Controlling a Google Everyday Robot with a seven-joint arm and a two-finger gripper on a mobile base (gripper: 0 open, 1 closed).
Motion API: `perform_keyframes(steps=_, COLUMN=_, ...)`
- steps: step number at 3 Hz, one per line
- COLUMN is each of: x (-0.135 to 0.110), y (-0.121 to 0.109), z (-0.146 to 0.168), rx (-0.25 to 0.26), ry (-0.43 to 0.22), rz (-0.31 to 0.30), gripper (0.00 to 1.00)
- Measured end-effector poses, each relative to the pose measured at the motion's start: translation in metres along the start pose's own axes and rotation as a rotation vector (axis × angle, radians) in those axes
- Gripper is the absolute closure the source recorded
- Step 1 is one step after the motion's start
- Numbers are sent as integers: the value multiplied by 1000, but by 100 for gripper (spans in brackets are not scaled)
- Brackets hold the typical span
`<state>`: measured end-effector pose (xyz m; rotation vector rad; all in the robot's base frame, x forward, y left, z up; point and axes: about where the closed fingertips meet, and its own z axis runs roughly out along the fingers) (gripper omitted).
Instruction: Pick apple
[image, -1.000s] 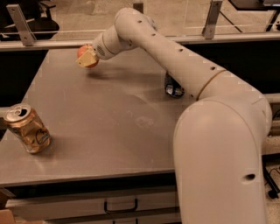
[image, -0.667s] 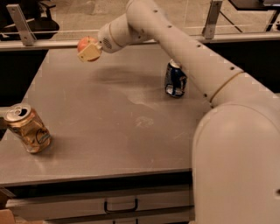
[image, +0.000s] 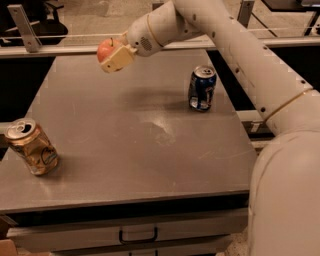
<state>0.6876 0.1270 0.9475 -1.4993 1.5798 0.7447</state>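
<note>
The apple (image: 105, 48) is small, round and reddish-orange. It is held in my gripper (image: 113, 54), well above the far left part of the grey table (image: 130, 150). The cream-coloured finger (image: 118, 58) covers the apple's lower right side. My gripper is shut on the apple. My white arm reaches in from the right across the top of the view.
A blue can (image: 202, 88) stands upright at the right of the table. A gold can (image: 34, 147) stands tilted near the front left edge. A drawer with a handle (image: 137, 235) runs under the table's front. A rail (image: 60, 40) runs behind the table.
My gripper has lifted the apple higher off the table and carried it a little to the right. The cans have not moved.
</note>
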Motion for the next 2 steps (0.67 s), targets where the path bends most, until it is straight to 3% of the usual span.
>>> perform_keyframes(steps=1, x=15, y=31, z=-18, rx=-105, ry=27, rz=-33, gripper=100)
perform_keyframes(steps=2, x=19, y=37, z=-18, rx=-129, ry=39, rz=-36, gripper=100)
